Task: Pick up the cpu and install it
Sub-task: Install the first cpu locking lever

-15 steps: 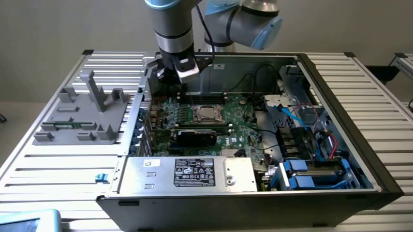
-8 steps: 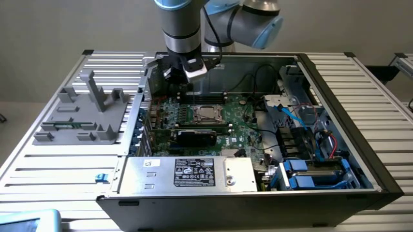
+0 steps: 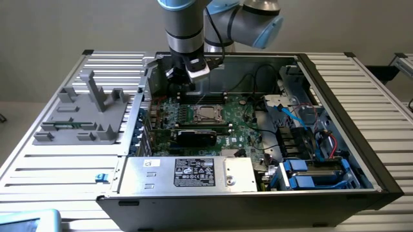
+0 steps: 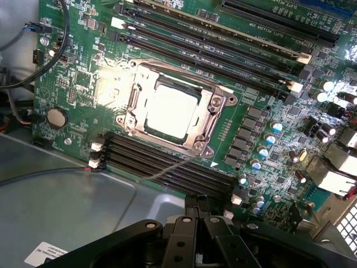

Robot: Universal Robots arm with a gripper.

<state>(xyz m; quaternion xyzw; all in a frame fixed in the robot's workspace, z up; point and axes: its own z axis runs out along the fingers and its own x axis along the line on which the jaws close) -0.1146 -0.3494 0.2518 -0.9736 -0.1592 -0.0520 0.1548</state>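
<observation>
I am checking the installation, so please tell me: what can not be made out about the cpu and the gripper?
- Wrist view: markings on the cpu are washed out by glare.
- Exterior view: how the cpu is seated is too small to judge.
- Wrist view: the gripper is cut off by the picture's edge.

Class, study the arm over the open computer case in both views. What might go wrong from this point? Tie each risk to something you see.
1. The shiny silver square cpu lies in the metal-framed socket; whether it sits flat is unclear, and pressing a tilted chip might bend contacts.
2. The shut pincer hangs above the green motherboard, near black cables and a thin metal rod across the black memory slots; a sideways move may snag them.
</observation>
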